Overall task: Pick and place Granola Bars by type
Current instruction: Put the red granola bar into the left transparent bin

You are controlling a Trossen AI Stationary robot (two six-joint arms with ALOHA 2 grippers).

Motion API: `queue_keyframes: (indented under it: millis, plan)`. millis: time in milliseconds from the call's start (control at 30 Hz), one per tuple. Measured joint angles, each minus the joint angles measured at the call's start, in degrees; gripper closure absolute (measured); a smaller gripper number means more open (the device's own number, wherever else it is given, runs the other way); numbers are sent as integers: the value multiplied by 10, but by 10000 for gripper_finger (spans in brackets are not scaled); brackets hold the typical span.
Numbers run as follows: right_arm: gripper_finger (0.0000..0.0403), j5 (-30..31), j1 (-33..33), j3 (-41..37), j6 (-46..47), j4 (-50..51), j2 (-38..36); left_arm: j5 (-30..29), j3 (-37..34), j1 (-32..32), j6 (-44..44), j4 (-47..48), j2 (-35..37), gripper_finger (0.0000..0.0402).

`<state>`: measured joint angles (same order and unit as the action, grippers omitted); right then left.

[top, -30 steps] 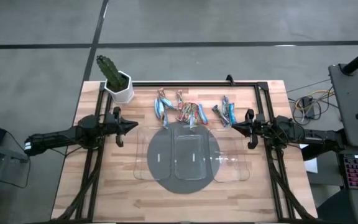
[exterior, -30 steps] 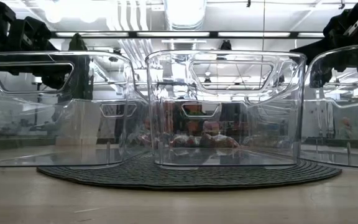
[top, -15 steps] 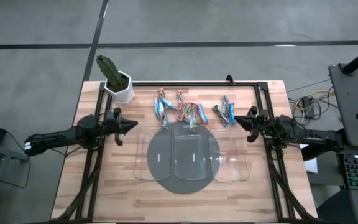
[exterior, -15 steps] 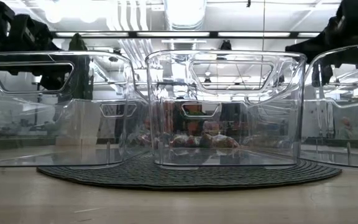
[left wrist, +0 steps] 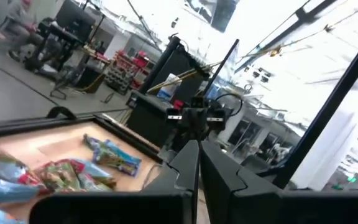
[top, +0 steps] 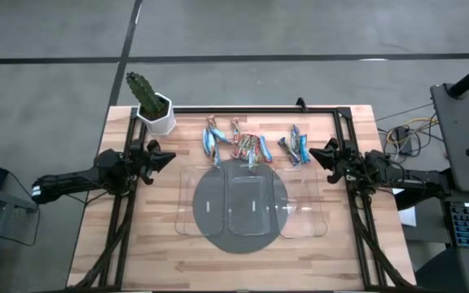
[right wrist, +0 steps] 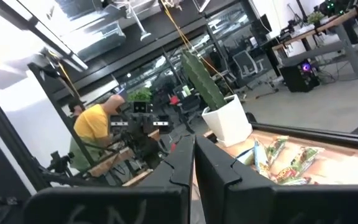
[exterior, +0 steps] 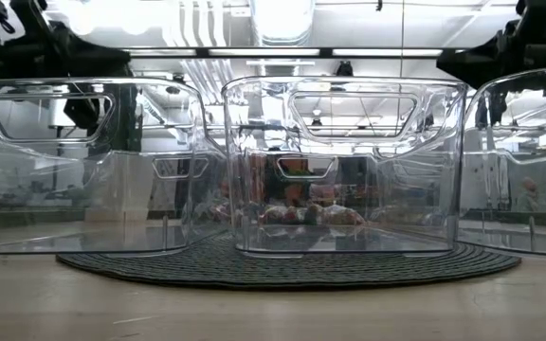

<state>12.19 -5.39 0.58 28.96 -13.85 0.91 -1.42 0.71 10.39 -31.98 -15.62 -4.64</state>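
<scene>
From above, the Granola Bars (top: 251,145) are lying in a loose scatter near the far edge of the wooden table (top: 153,236), just behind three clear trays (top: 251,203) sitting side by side on a round grey mat (top: 238,242). Most bars are lying with their long axes running roughly front to back, slightly fanned; a smaller cluster is sitting apart toward the right arm's side.

The table-level view is showing them only as a blurred reddish heap through the middle tray's walls.

The left gripper (top: 167,157) is hovering above the table beside the potted cactus (top: 151,102), its fingers pressed together and holding nothing. The right gripper (top: 317,156) is hovering just beside the smaller cluster, fingers likewise closed and empty. The right wrist view is showing a person in a yellow top (right wrist: 92,124) beyond the table.
</scene>
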Motion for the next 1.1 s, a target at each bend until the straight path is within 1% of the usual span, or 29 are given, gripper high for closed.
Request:
queue_keyframes:
  millis: [133,333,567,633,767,867,967,1100]
  plan:
    - [394,0,0,0,-3,-30,0,-8,9,0,-17,-41,0,402]
    - [394,0,0,0,-17,-104,0,-41,37,0,9,-116,0,402]
    - [394,-1,0,0,-101,-275,0,-40,113,-1,44,-119,0,402]
    - [394,-1,0,8,-117,-298,0,-33,140,-1,66,-118,-3,402]
    - [394,-1,0,47,-140,-291,7,-30,206,-1,112,-103,-22,402]
    - [394,-1,0,94,-154,-266,27,-30,267,0,133,-50,-48,402]
    - [394,-2,0,161,-170,-216,57,-28,338,0,151,26,-84,402]
    - [394,-2,0,270,-188,-138,117,-15,444,0,169,110,-147,402]
